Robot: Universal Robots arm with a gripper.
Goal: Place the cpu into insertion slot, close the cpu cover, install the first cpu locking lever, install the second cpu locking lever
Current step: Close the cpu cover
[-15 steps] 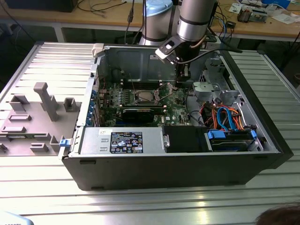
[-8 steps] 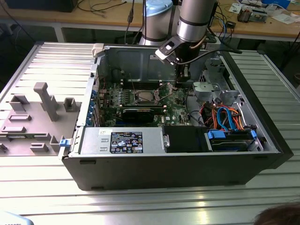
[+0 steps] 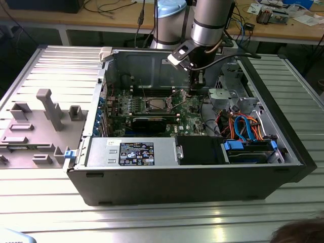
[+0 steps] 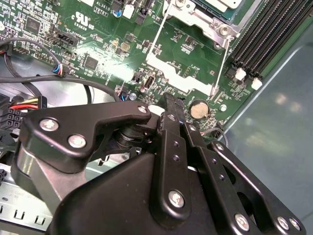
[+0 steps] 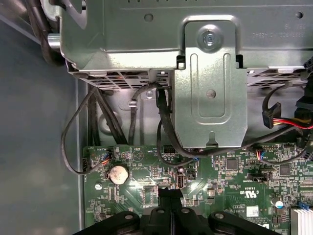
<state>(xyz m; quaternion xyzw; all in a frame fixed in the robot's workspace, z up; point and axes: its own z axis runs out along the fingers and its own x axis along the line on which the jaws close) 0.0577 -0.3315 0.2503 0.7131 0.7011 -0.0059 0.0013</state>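
green circuit board [image 4: 98,44] edge runs near the hand [image 4: 174,105], fingers pressed together beside the coin cell [image 4: 199,109].

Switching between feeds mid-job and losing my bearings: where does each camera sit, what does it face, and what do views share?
Exterior view: off the arm, above the open computer case, looking down into it; arm and gripper show.
First wrist view: on the arm, facing past the shut fingers over the green board toward a metal bracket.
Second wrist view: on the arm, facing along the gripper's links toward the insertion slot.
Shared: both wrist views show the coin battery.
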